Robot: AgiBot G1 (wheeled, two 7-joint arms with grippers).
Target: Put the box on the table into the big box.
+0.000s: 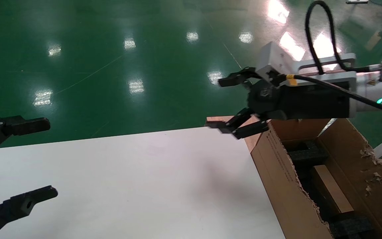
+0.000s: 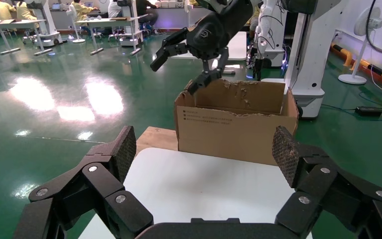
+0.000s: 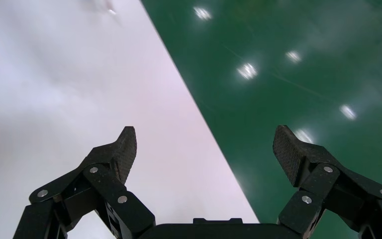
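The small brown box (image 1: pixel 330 191) lies inside the big box (image 1: pixel 277 172), on black foam (image 1: pixel 310 154). The big box stands against the right end of the white table (image 1: pixel 128 186), its rim torn. My right gripper (image 1: pixel 219 104) is open and empty, held in the air over the table's far right corner beside the big box's far end. In the right wrist view it (image 3: pixel 204 149) looks down on the table's edge (image 3: pixel 69 99) and green floor. My left gripper (image 1: pixel 46 157) is open and empty over the table's left end. In the left wrist view (image 2: pixel 205 149) it faces the big box (image 2: pixel 234 132).
A light wooden board (image 1: pixel 217 119) lies at the table's far right corner under the big box, also in the left wrist view (image 2: pixel 154 138). Torn cardboard scraps (image 1: pixel 373 166) cling to the carton's right wall. Glossy green floor (image 1: pixel 111 66) lies beyond the table.
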